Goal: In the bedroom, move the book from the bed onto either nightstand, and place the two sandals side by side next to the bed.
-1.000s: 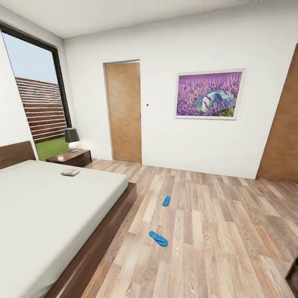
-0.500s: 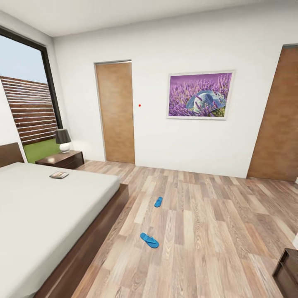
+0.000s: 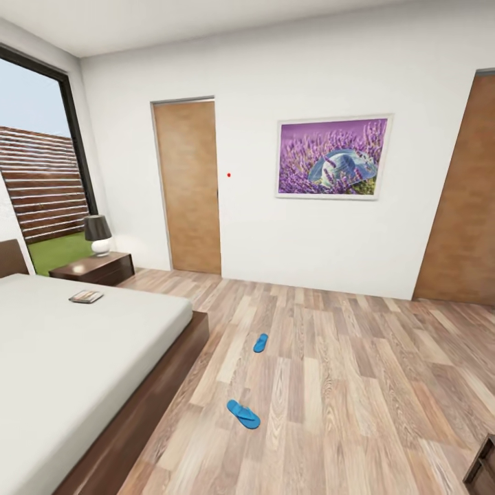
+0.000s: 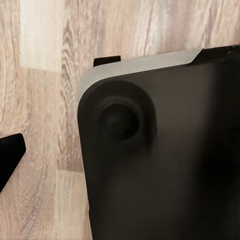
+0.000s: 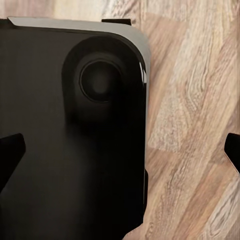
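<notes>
Camera's swung right since before; book (image 3: 86, 297) on bed (image 3: 75, 357), sandals (image 3: 244, 414) apart, nothing done; can't tell either claw's state.

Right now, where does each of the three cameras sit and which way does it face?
Head view: on the robot's head, facing across the bedroom at the bed, book, nightstand and two sandals; no arm shows.
Left wrist view: on the left arm, looking down at the plank floor past the robot's dark base; a dark fingertip shows at the edge.
Right wrist view: likewise on the right arm, base over floor.
Shared: both wrist views show base and floor.
</notes>
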